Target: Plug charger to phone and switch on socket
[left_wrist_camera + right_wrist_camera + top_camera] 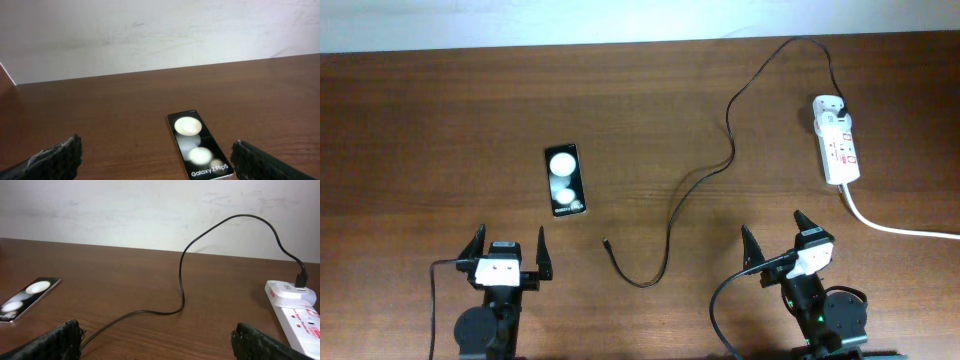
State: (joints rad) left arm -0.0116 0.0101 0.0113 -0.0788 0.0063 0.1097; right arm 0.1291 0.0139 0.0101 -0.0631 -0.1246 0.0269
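Note:
The black phone lies flat left of centre, screen up with two white glare spots; it also shows in the left wrist view and the right wrist view. The thin black charger cable runs from its plug in the white power strip down to its free connector tip, which lies below and right of the phone. The cable also shows in the right wrist view. My left gripper is open and empty, near the front edge below the phone. My right gripper is open and empty, front right.
The strip's thick white cord trails off the right edge. The strip and plug show at the right of the right wrist view. A pale wall stands behind the brown wooden table.

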